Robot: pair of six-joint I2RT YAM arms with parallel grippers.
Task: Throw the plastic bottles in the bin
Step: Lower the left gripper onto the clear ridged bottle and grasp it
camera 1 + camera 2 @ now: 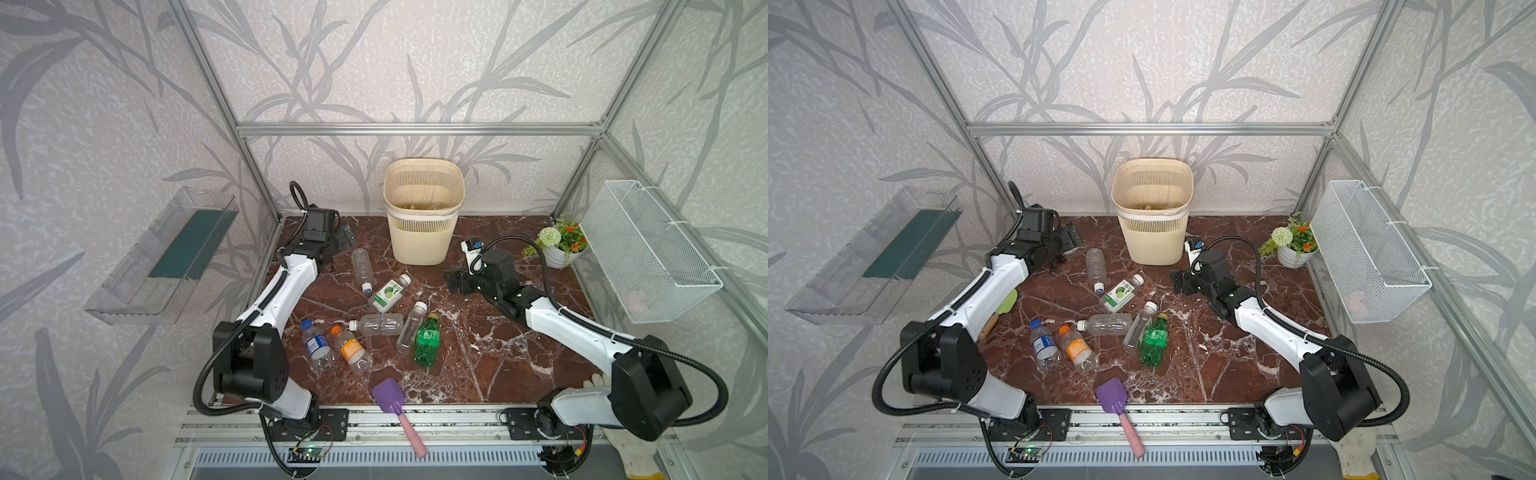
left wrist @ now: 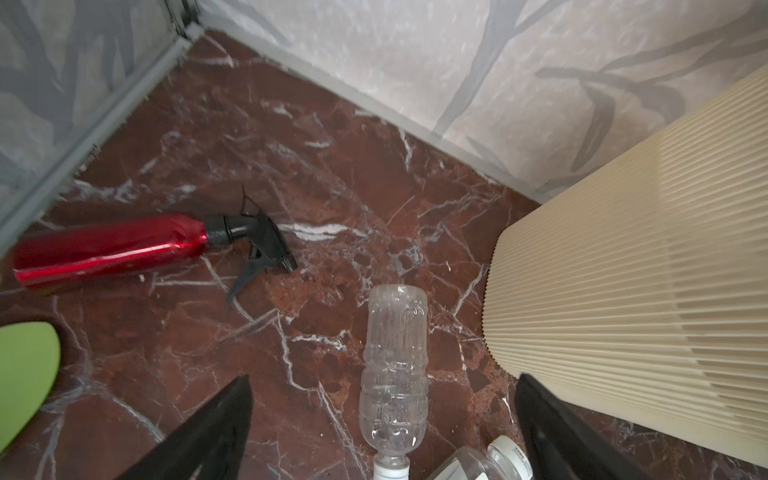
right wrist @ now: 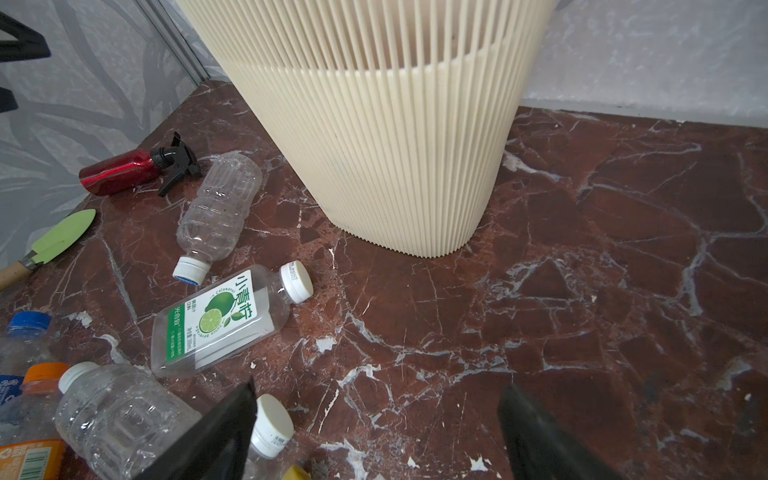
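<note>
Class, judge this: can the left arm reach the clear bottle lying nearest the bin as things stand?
Probably yes: the open left gripper points straight at the bottle, nothing between them. The bin close beside might crowd the grasp.

The bin [image 1: 422,245] is coloured cream, vertically slatted, banded white. The surface [image 1: 498,353] is marbled dark red, veined white. One bottle [image 1: 427,347] is tinted green; the labelled bottle [image 3: 216,320] is printed with green limes. The scoop [image 1: 388,397] is purple, pink-handled.

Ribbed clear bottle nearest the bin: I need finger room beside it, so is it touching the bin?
Apart: the left wrist view shows bare marble between the ribbed clear bottle and the bin.
</note>
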